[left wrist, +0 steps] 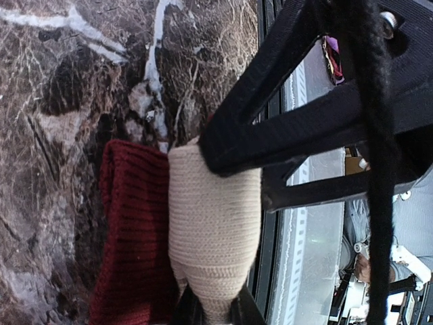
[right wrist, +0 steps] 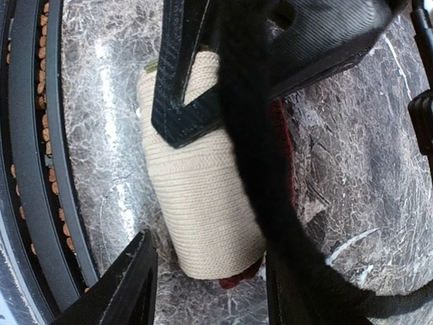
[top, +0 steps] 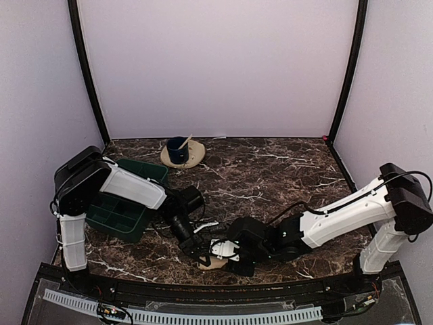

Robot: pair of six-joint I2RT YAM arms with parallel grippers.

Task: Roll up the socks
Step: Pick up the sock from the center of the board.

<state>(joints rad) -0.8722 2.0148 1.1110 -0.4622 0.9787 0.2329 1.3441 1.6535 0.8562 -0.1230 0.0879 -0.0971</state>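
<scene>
Socks: tan roll, dark red edge. Left gripper: clenched on roll's end. Right gripper: jaws apart, straddling roll's opposite end.

A robotics lab test cell is indicated. A marble-patterned surface is enclosed by plain lavender wall panels set between black frame posts. A left arm and a right arm are mounted at its near edge, along a slotted cable duct.
</scene>
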